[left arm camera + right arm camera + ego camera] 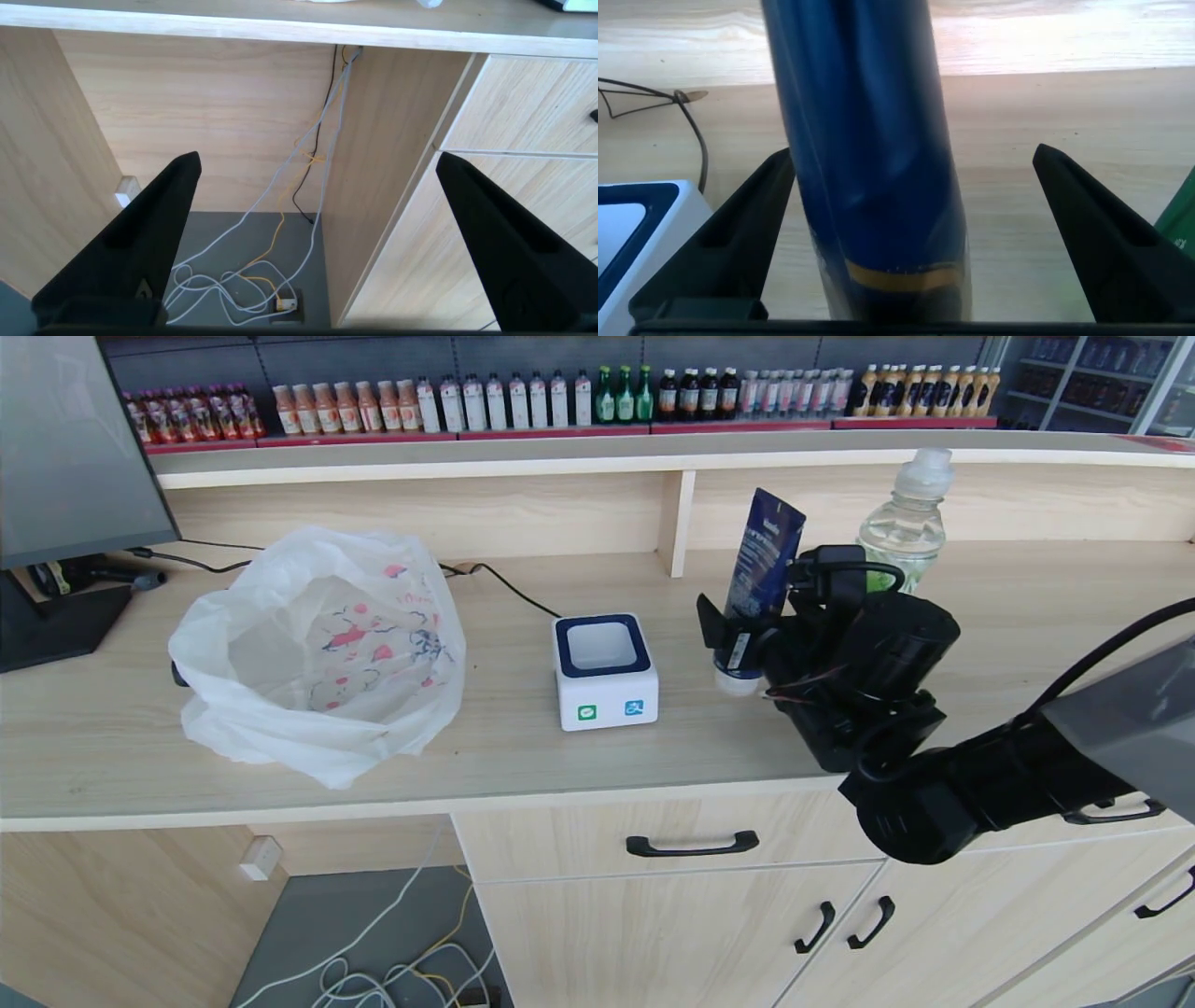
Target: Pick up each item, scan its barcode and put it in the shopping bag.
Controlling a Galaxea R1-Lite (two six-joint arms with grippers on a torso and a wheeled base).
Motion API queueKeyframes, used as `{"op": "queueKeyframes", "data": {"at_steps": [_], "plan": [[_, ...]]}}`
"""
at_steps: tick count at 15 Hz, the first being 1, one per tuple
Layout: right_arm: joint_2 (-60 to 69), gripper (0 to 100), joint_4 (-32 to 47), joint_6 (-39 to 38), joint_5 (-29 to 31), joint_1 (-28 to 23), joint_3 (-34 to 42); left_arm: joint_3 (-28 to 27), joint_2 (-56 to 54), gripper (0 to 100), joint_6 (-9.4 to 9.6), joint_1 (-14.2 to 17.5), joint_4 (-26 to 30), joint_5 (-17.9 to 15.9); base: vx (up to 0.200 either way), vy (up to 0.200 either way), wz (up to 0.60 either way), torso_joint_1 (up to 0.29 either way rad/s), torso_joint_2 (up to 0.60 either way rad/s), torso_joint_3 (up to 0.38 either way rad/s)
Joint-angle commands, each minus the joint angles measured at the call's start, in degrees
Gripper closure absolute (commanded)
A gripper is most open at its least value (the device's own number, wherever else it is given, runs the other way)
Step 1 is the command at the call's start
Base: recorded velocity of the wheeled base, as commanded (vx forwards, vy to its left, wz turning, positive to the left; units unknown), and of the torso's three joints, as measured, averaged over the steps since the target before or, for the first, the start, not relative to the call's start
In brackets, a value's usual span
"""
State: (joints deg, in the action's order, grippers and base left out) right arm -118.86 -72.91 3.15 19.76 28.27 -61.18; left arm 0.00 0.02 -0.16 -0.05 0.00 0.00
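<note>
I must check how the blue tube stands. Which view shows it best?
The head view: the whole blue tube stands cap-down on the counter. The right wrist view gives just its middle, close inside the open right tool. The left wrist view faces cables under the counter.

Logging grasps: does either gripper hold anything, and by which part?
Nothing is held yet. The right gripper straddles the blue tube, open; the left gripper is open, empty.

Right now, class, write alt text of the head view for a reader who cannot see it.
The right claw stands open around an upright dark blue tube on a wooden counter, a clear bottle behind. A white scanner sits mid-counter, with an open white shopping bag to its left.
</note>
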Motion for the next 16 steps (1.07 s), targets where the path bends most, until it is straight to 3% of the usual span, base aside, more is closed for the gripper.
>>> {"op": "queueKeyframes", "data": {"at_steps": [1,3,4,16], "plan": [[-0.32,0,-0.04,0.02,0.10,0.03,-0.08,0.00,-0.02,0,-0.02,0.05,0.00,0.00,0.000,0.000,0.00,0.000,0.00,0.000],[-0.32,0,-0.04,0.02,0.37,-0.06,0.10,0.00,-0.02,0,-0.02,-0.04,0.00,0.00,0.000,0.000,0.00,0.000,0.00,0.000],[-0.32,100,-0.04,0.02,0.37,-0.14,0.19,0.00,-0.02,0,-0.02,-0.04,0.00,0.00,0.000,0.000,0.00,0.000,0.00,0.000],[0.82,100,-1.09,-1.56,0.37,-0.67,2.21,0.00,-0.02,0,-0.02,0.05,0.00,0.00,0.000,0.000,0.00,0.000,0.00,0.000]]}}
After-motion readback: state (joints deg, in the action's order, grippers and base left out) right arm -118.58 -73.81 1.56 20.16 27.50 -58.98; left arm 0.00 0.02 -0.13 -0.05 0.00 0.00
